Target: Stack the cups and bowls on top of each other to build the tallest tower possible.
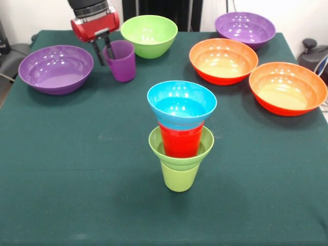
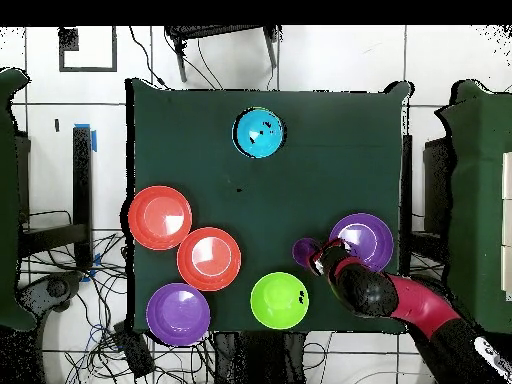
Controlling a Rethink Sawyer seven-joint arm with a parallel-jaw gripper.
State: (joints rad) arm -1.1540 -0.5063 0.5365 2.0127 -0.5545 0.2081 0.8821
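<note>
The tower stands in the middle of the table: a lime-green cup point(image 1: 179, 177) at the bottom, a small lime-green bowl point(image 1: 206, 146), a red cup point(image 1: 181, 141) and a small blue bowl point(image 1: 182, 105) on top. From overhead only the blue bowl point(image 2: 260, 133) shows. The translucent purple cup point(image 1: 122, 62) point(image 2: 303, 251) stands upright on the cloth at the far left. My gripper point(image 1: 105, 57) point(image 2: 318, 257) is open. It straddles the cup's left wall, one finger inside and one outside, with a gap to the wall.
A wide purple bowl point(image 1: 56, 69) sits just left of the purple cup and the medium lime-green bowl point(image 1: 149, 35) just right of it. Two orange bowls point(image 1: 223, 60) point(image 1: 288, 87) and a second purple bowl point(image 1: 245, 29) sit at the far right.
</note>
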